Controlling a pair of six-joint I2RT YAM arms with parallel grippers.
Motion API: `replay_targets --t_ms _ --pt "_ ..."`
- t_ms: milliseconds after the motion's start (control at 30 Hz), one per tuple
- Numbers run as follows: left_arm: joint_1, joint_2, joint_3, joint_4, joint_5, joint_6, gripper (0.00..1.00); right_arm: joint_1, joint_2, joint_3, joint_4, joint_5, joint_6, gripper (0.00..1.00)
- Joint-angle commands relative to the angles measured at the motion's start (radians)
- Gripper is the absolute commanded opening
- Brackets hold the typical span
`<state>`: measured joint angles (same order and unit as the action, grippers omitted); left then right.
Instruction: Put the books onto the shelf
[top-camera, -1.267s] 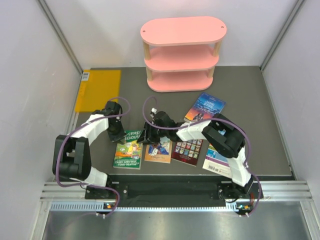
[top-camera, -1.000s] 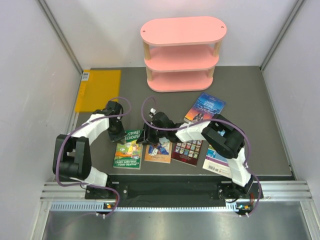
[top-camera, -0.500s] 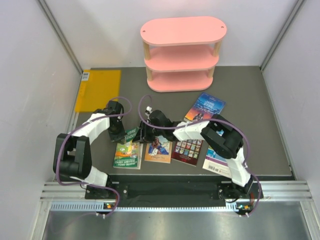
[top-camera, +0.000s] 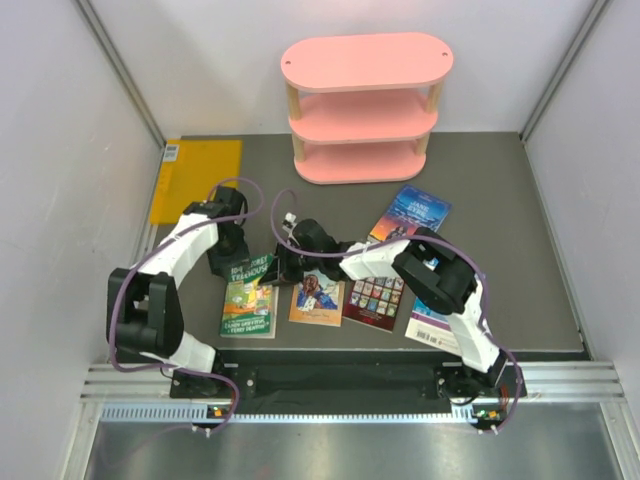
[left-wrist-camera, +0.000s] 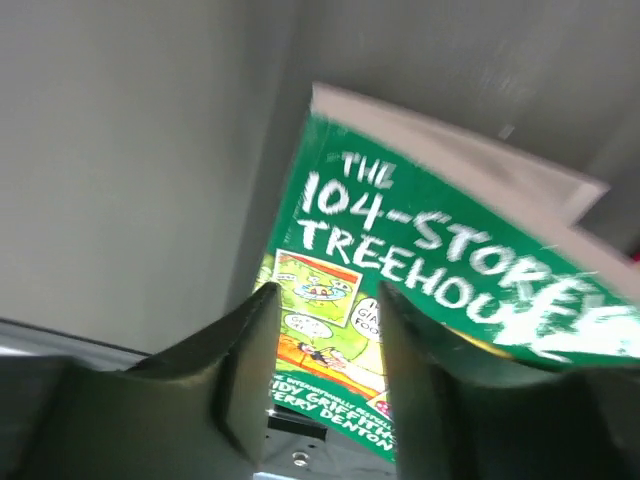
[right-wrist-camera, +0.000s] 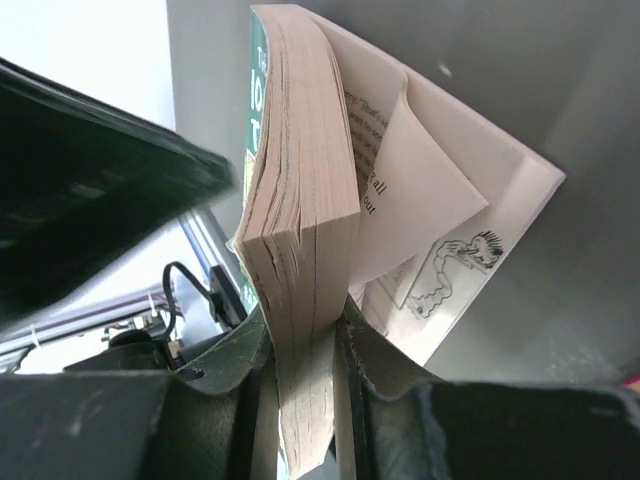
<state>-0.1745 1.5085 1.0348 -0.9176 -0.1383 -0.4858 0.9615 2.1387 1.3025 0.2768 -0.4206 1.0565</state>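
The green Treehouse book (top-camera: 249, 297) lies at the front left of the mat, its right edge lifted. My right gripper (top-camera: 272, 270) is shut on that edge. The right wrist view shows its jaws (right-wrist-camera: 305, 370) pinching most of the page block (right-wrist-camera: 300, 150), while a few pages hang loose to the right. My left gripper (top-camera: 231, 262) stands open just past the book's far left corner; in its wrist view the cover (left-wrist-camera: 420, 250) shows between and beyond the open fingers (left-wrist-camera: 250, 370). The pink shelf (top-camera: 365, 105) stands at the back with bare boards.
Orange (top-camera: 317, 297) and dark red (top-camera: 376, 298) books lie beside the green one. A white book (top-camera: 432, 318) sits under the right arm and a blue one (top-camera: 410, 215) farther back. A flat yellow rectangle (top-camera: 195, 180) lies at the back left. Walls close in both sides.
My left gripper has opened and drawn back off the green book. My right gripper has closed on the book's raised right edge, and the book has slid a little to the left.
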Motion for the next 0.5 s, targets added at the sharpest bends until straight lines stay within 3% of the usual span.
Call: replay_targets --t_ms 0,100,167,333,467 --pt "-0.005 -0.030 0.169 -0.118 -0.159 0.030 0.62 -0.030 -0.049 0.090 0.064 -0.030 -0.050 0.00" --pt "-0.003 -0.085 0.217 -0.121 -0.198 0.027 0.74 -0.089 -0.039 0.129 0.068 -0.049 -0.059 0.00" --pt "-0.003 -0.125 0.223 -0.090 -0.182 0.021 0.77 -0.133 -0.033 0.150 0.087 -0.059 -0.056 0.00" --pt "-0.003 -0.284 0.170 0.000 -0.127 -0.007 0.80 -0.216 -0.039 0.202 0.102 -0.084 -0.047 0.00" --pt "-0.003 -0.416 0.062 0.106 -0.044 -0.077 0.77 -0.256 -0.039 0.233 0.127 -0.092 -0.026 0.00"
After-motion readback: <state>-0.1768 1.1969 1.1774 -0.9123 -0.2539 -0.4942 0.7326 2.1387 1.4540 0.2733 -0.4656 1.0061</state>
